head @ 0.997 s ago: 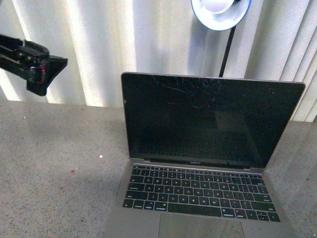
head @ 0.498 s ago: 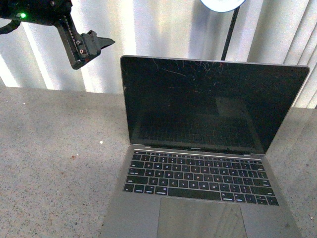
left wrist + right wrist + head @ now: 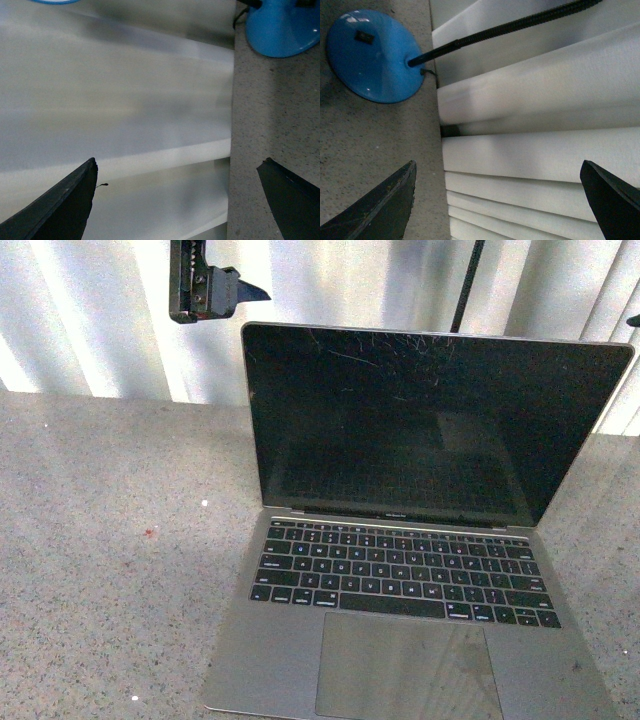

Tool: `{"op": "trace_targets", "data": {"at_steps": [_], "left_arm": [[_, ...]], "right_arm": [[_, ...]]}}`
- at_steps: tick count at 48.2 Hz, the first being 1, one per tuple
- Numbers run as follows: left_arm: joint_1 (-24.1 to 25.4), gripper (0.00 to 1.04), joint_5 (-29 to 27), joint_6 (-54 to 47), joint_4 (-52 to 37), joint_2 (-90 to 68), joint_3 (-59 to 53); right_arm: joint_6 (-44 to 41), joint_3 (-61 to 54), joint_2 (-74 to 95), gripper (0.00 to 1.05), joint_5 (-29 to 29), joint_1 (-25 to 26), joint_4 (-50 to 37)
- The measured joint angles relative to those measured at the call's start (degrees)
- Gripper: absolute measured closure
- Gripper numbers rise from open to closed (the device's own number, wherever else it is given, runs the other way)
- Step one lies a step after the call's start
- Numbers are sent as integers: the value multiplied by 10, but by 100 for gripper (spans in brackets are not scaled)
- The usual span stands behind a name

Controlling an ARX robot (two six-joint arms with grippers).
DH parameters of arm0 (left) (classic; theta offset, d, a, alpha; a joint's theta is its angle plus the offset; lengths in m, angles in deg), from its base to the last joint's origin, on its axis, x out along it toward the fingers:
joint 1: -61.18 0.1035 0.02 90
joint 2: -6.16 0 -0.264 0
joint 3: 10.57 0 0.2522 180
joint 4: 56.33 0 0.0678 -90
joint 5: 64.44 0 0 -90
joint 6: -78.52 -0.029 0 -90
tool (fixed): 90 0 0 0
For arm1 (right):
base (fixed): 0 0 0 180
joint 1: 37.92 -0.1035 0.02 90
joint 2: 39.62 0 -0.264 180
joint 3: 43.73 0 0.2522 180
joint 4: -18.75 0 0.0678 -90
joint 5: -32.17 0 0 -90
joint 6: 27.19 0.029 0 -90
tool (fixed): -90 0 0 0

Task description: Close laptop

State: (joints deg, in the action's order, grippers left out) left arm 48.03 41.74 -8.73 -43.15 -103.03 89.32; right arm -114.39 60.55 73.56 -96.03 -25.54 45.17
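The laptop (image 3: pixel 400 540) stands open on the speckled grey table, silver-grey with black keys, a large trackpad and a scratched black screen facing me. My left gripper (image 3: pixel 205 285) is open and empty, raised above the table just beyond the lid's upper left corner. In the left wrist view its fingers (image 3: pixel 60 205) stand wide apart over the curtain and table edge. My right gripper (image 3: pixel 497 200) is open and empty; in the front view only a dark tip (image 3: pixel 634 320) shows at the right edge by the lid's upper right corner. The laptop is not in either wrist view.
A white pleated curtain (image 3: pixel 100 320) hangs behind the table. A lamp's black gooseneck (image 3: pixel 468 285) rises behind the screen; its blue round base (image 3: pixel 372 57) sits on the table (image 3: pixel 110 570) by the curtain and also shows in the left wrist view (image 3: pixel 282 27).
My left gripper has risen and moved right, from the far left to just beside the lid's upper left corner. The front view has tilted down, showing more of the laptop's base.
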Motion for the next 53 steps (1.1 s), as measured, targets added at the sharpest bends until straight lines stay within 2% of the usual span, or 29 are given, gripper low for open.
{"op": "trace_targets", "data": {"at_steps": [2,12,15,27,37,53], "left_arm": [[-3,8,0,-6,25,-7,16],[-8,54,-6,-1,183,-38,106],[-8,65,-6,-2,213,-42,119],[-10,100,-23,2,270,-64,157],[-15,101,-31,9,308,-72,168],[-20,101,-29,19,310,-73,168]], "right_arm": [[0,10,4,12,0,-5,23],[-3,56,22,56,-12,-16,110],[-6,64,27,66,-14,-17,120],[-25,83,42,102,-14,-24,163],[-34,108,51,102,-13,-31,216],[-35,117,58,102,-11,-39,265]]}}
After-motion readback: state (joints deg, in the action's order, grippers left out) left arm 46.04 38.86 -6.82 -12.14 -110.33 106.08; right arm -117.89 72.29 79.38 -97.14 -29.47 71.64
